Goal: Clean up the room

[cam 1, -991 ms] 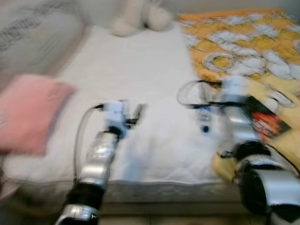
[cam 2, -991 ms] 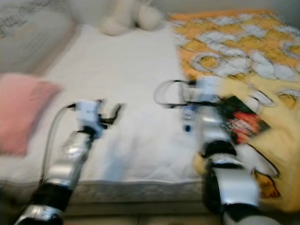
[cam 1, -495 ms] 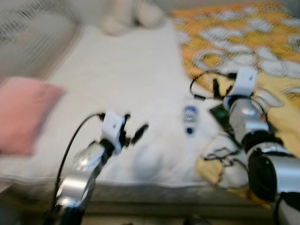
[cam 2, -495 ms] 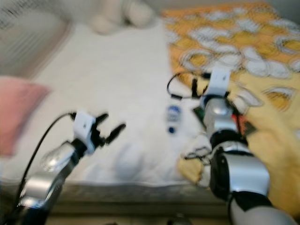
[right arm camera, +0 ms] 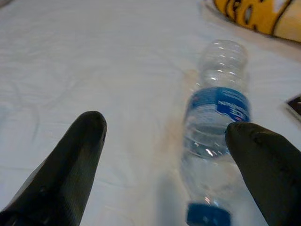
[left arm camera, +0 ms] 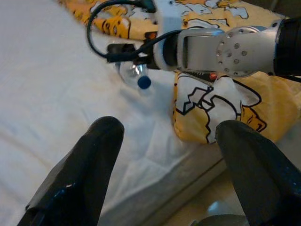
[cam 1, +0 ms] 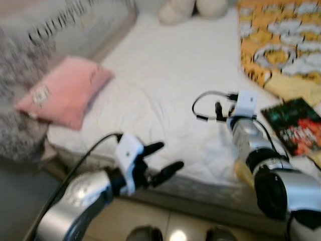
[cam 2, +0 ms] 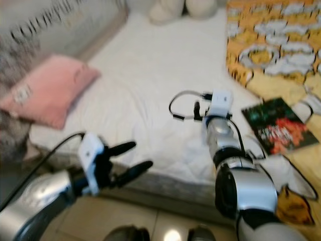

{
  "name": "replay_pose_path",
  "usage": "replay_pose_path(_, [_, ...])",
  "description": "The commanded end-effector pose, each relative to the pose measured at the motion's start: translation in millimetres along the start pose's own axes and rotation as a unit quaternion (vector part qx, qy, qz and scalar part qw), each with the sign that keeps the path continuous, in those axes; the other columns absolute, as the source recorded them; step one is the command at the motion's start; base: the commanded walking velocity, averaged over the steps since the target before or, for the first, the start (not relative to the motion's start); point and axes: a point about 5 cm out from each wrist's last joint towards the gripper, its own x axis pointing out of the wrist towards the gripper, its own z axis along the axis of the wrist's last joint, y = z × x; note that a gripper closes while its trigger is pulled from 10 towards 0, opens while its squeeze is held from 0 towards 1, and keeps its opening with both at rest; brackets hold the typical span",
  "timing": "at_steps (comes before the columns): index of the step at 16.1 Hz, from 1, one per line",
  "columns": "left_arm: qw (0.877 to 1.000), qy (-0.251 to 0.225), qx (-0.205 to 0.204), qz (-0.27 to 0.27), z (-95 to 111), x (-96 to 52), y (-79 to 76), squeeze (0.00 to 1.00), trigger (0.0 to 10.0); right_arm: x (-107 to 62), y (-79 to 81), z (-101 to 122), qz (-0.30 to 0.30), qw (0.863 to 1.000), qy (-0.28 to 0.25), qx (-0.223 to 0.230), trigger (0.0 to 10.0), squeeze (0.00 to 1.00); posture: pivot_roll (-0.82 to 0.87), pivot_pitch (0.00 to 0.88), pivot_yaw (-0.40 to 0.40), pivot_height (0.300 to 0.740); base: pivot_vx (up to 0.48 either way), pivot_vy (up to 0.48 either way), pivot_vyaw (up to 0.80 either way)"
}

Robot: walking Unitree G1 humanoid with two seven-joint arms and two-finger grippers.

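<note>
A clear plastic water bottle (right arm camera: pixel 214 127) with a blue label and blue cap lies on the white bed sheet (cam 1: pixel 170 75). My right gripper (right arm camera: pixel 167 129) is open just above the sheet. One of its fingers (right arm camera: pixel 256 155) is at the bottle's side and the other stands well clear. From the head views the right arm (cam 1: pixel 248 135) reaches over the bed's front part and hides the bottle. My left gripper (cam 1: pixel 164 158) is open and holds nothing, out in front of the mattress edge. In the left wrist view the bottle (left arm camera: pixel 135 74) lies under the right arm (left arm camera: pixel 225 47).
A pink pillow (cam 1: pixel 65 95) lies at the bed's left. A grey fluffy cover (cam 1: pixel 20 100) is beside it. A yellow patterned blanket (cam 1: pixel 281 45) covers the right side, with a dark book (cam 1: pixel 293 131) on it. A cream plush toy (cam 1: pixel 193 9) sits at the back. Tiled floor lies below.
The whole view has shifted, so the camera moved. My left gripper has moved from over the sheet to in front of the mattress edge. The right arm now covers the bottle.
</note>
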Motion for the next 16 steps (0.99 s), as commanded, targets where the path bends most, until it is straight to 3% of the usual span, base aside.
replay_pose_path(1, [1.000, 0.002, 0.001, 0.015, 3.1, -5.4, 2.8, 0.00, 10.0, 0.6, 4.9, 3.6, 0.001, 1.000, -0.004, -0.001, 10.0, 0.00, 0.12, 0.137, 0.180, 0.740, 0.000, 0.000, 0.00])
replay_pose_path(5, [0.999, 0.021, -0.024, 0.036, 2.3, -22.5, -10.7, 0.00, 10.0, 1.5, -0.3, 13.6, -0.034, 0.999, -0.027, -0.004, 10.0, 0.00, 0.16, 0.176, 0.176, 0.740, 0.000, 0.000, 0.00])
replay_pose_path(12, [0.998, 0.034, -0.044, 0.041, 1.2, -24.1, -20.8, 0.00, 10.0, 0.4, 2.3, -1.3, -0.026, 0.999, 0.018, 0.008, 10.0, 0.00, 0.16, 0.208, 0.176, 0.740, 0.000, 0.000, 0.00])
replay_pose_path(14, [0.994, 0.025, -0.017, 0.100, 1.8, -22.9, -7.0, 0.00, 10.0, 1.0, 10.2, 18.0, -0.015, 0.997, -0.052, -0.056, 10.0, 0.00, 0.12, 0.183, 0.154, 0.740, 0.000, 0.000, 0.00])
replay_pose_path(15, [0.993, 0.023, -0.013, 0.114, 1.3, -22.4, -4.3, 0.00, 10.0, 0.6, 12.3, 19.9, -0.009, 0.995, -0.065, -0.072, 10.0, 0.00, 0.11, 0.178, 0.152, 0.740, 0.000, 0.000, 0.00])
replay_pose_path(16, [0.987, 0.004, -0.017, 0.161, 1.6, -23.2, 2.0, 0.00, 10.0, -2.2, 17.0, 23.7, 0.010, 0.989, -0.109, -0.100, 10.0, 0.00, 0.08, 0.159, 0.142, 0.740, 0.000, 0.000, 0.00])
